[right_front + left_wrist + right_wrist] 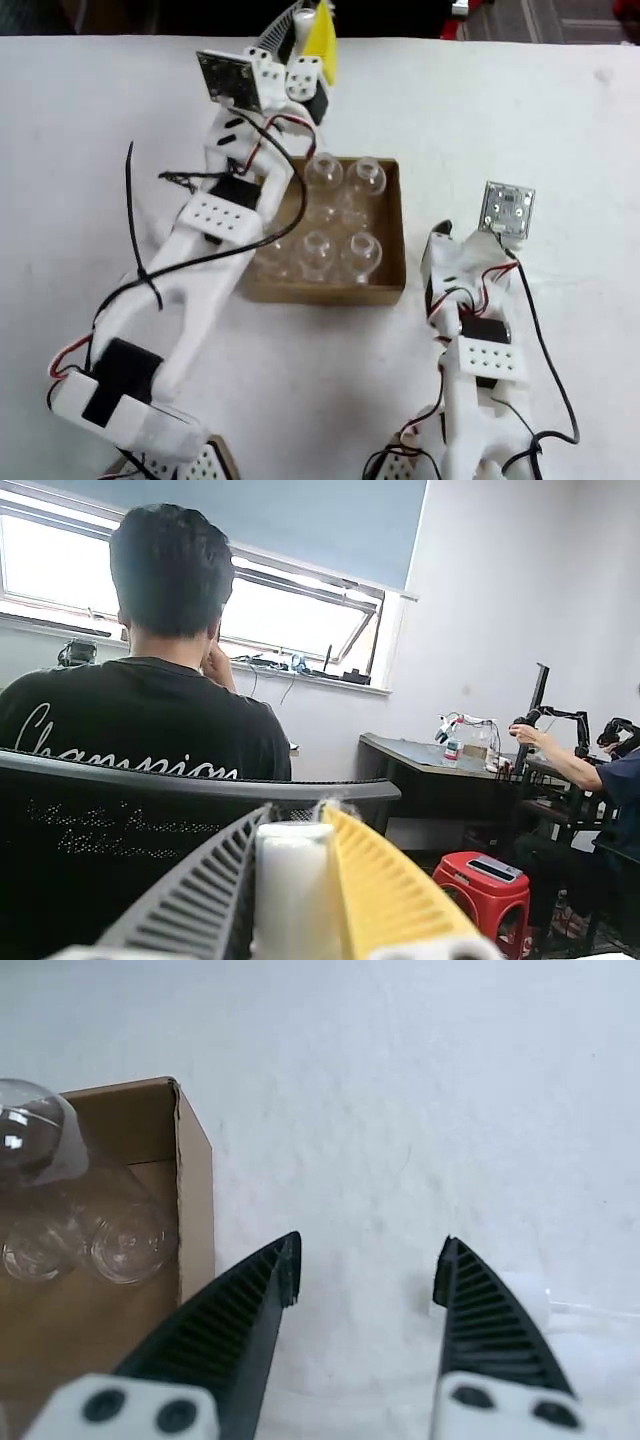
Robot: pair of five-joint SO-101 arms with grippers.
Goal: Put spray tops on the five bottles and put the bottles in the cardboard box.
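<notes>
In the cardboard box, mid-table, stand clear round-topped bottles.
- Count, high view: four are plain to see, two along the box wall farthest from the arm bases and two along the nearest wall. A fainter glassy shape sits at the box's left side, just beside the left arm. I cannot tell whether it is a fifth bottle.
- Count, right wrist view: three glassy shapes sit inside one box corner, a part of the same lot.

Beyond the far wall of the box, near the table's far edge, is the left gripper.
- It has one grey finger and one yellow.
- The left wrist view adds what the high view leaves unclear: the fingers are clamped on a white cylindrical piece, one in number, touching both.

To the right of the box, off its right wall, is the right gripper.
- Its two black fingers are well apart over bare table, with nothing between them.
- A small white object lies on the table by the finger farther from the box. I cannot tell what it is.
</notes>
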